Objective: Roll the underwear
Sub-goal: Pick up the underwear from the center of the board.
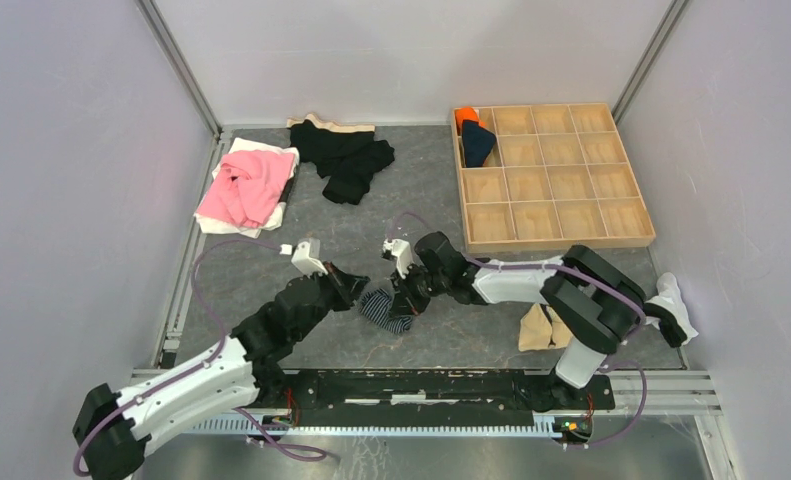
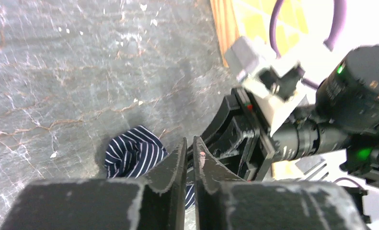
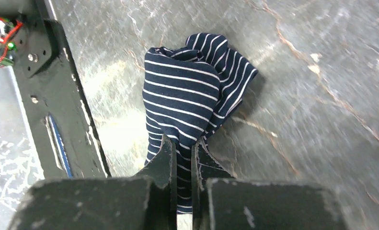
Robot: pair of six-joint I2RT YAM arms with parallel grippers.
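Left arm: extended from its base at the near left, reaching diagonally toward the centre of the worktop. The left hand sits low, just beside the navy striped briefs. Its fingers are drawn together to a thin slit. From the left wrist view I cannot tell whether any cloth is caught in that slit.

Right arm: folded back at the elbow on the near right, forearm running leftward across the worktop. The right hand points down at the same briefs and is clenched on a fold of the striped cloth. The rest of the garment lies bunched in a loose lump on the worktop, between the two hands.

Container: a wooden compartment tray stands at the far right. Its far-left corner cell holds an orange item. A dark navy item lies in the left column just nearer.

Loose items: a pink garment and black garments at the far left, a tan cloth and white briefs with black trim near the right arm's base
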